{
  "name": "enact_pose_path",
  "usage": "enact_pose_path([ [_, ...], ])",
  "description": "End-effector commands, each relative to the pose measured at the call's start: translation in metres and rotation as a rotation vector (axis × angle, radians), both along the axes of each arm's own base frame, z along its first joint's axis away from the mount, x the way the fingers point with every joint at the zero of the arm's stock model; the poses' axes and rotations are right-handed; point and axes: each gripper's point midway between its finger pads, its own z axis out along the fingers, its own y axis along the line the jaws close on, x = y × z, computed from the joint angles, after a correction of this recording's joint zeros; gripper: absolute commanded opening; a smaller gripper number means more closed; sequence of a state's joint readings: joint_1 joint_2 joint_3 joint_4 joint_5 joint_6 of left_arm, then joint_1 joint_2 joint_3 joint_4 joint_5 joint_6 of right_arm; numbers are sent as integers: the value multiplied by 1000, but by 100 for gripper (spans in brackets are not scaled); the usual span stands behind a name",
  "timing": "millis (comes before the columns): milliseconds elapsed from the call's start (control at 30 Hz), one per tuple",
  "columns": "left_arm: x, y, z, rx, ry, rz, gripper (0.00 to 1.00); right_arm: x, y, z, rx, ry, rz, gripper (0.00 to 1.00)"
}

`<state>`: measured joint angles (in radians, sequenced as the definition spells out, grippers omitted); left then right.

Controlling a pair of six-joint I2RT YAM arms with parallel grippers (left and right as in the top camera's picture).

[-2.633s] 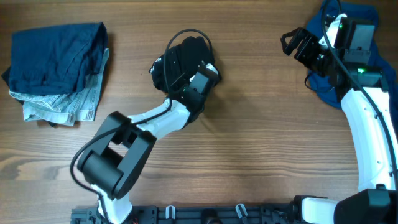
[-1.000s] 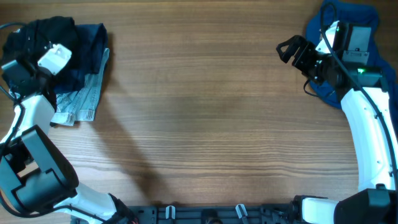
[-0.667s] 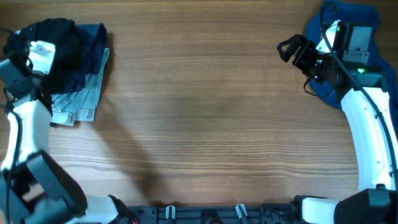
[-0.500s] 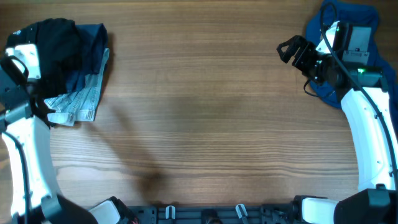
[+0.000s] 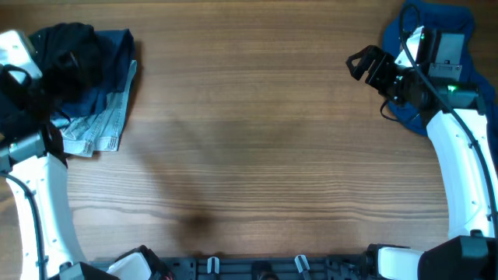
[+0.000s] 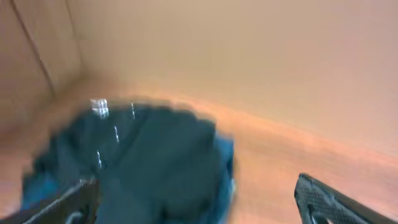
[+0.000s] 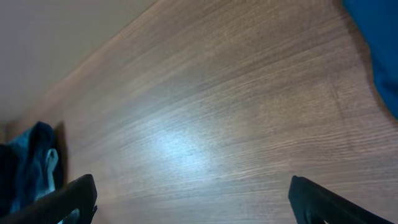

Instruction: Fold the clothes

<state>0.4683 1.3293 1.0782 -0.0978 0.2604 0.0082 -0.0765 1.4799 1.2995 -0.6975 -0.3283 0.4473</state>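
Jaws of both arms spread wide, empty — black clothes (image 5: 78, 47) heaped on blue garments (image 5: 117, 50), wooden table (image 5: 249, 155), beige wall (image 7: 50, 31).

Wood-grain table (image 5: 257, 155); plain beige wall (image 6: 249, 50) behind

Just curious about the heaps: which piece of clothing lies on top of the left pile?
The black garment; it sits atop the dark blue garment and the pale striped cloth.

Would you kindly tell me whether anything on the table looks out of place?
Yes: the black garment lies bunched in a heap atop the stacked blue clothes at the far left, not folded flat.
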Motion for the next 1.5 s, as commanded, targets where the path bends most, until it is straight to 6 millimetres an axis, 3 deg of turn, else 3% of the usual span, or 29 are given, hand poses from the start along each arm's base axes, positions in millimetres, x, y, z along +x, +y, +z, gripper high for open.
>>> enact_pose_path([
  [0,35,22,-9,133,-57,-4,100,0,-3,2,-48,-12,31,100],
  [133,85,46,-45,235,-147,-12,96,0,-3,1,-64,-14,49,100],
  [200,100,52,-67,243,-172,-12,98,-1,-3,1,-63,-12,49,100],
  [267,109,55,-96,233,-146,-7,100,-2,-2,1,-63,-8,49,100],
  [333,118,58,-142,199,-70,-7,100,-2,-2,0,-62,-7,50,100],
  [367,119,56,-162,182,-37,-13,100,-2,-2,0,-62,-5,50,100],
  [400,117,51,-204,133,55,-26,100,-3,-2,0,-62,-3,50,100],
  [467,106,45,-252,43,175,-22,100,-4,-2,-1,-61,4,50,100],
  [533,90,48,-285,-111,265,78,100,-5,-2,-2,-62,11,50,100],
  [633,83,51,-293,-182,289,123,100,-5,-2,-2,-62,11,50,100],
  [700,83,51,-285,-179,282,121,100,-5,-2,-2,-62,11,50,100],
  [800,90,47,-242,-154,221,105,100,-5,-3,-2,-65,10,47,100],
  [833,93,44,-210,-133,174,97,100,-4,-4,-2,-68,7,45,100],
  [900,92,39,-165,-109,115,89,100,-1,-4,0,-69,-8,45,100],
  [1067,63,27,-55,-55,-15,88,100,15,-1,28,-116,-162,107,100],
  [1200,18,5,17,-30,-80,84,100,23,-2,94,-187,-392,136,100],
  [1267,-3,-6,34,-43,-83,82,100,16,-2,120,-236,-462,163,100],
  [1367,-48,-25,59,-84,-88,95,100,-13,-7,169,-345,-589,155,100],
  [1433,-67,-34,63,-88,-75,96,100,-31,-18,188,-393,-622,91,100],
  [1467,-80,-40,62,-96,-54,97,100,-52,-25,206,-429,-658,40,100],
])
